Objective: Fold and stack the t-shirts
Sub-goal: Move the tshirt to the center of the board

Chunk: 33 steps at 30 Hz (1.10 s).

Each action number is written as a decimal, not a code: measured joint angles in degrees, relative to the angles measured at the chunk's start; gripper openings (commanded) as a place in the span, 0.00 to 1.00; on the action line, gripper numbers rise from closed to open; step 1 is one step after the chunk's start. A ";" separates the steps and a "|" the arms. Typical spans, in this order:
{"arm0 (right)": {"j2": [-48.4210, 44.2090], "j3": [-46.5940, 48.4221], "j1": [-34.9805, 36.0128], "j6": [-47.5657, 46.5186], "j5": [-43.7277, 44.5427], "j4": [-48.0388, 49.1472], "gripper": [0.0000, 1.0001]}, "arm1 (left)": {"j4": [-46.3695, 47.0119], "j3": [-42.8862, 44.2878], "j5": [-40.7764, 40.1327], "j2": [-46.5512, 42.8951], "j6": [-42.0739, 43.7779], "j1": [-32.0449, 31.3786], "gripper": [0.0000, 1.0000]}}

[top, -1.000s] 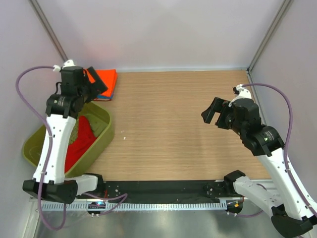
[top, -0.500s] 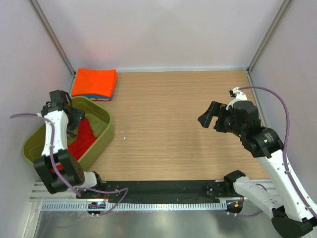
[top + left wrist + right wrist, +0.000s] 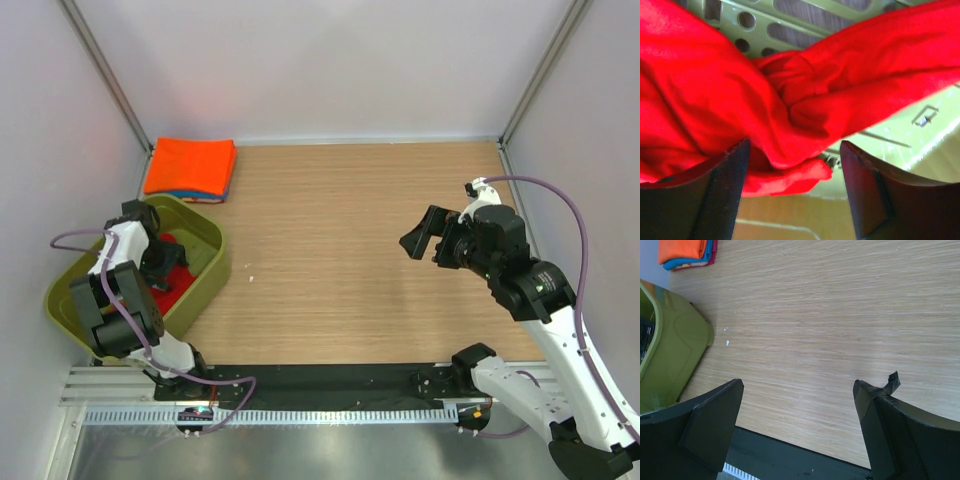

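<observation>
I've got the left gripper (image 3: pixel 792 147) spread astride the red shirt (image 3: pixel 790 95), crumpled in the basket (image 3: pixel 215 250) on the left; it's light, limp cloth, so I'd pinch the raised fold; right gripper (image 3: pixel 797 385) hangs spread, empty.

You've got a crumpled bright-red soft cloth t-shirt (image 3: pixel 790 100) bunched inside the olive-green plastic basket (image 3: pixel 215 262). A flat, neatly folded orange cloth t-shirt (image 3: pixel 190 165) sits atop a folded blue cloth t-shirt (image 3: pixel 690 263), far-left corner of the wooden table (image 3: pixel 350 250).
</observation>
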 measured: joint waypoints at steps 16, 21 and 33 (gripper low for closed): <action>0.92 0.00 0.00 0.04 -0.04 0.02 1.00 | 0.61 7.41 0.68 -4.02 6.38 -1.68 0.00; 0.94 0.00 0.00 0.07 0.98 0.04 1.00 | 2.71 13.33 -0.52 -20.72 8.13 -4.24 0.00; 1.62 0.00 0.02 0.28 1.25 1.18 1.00 | 6.38 22.64 13.55 -28.35 7.43 -4.50 0.00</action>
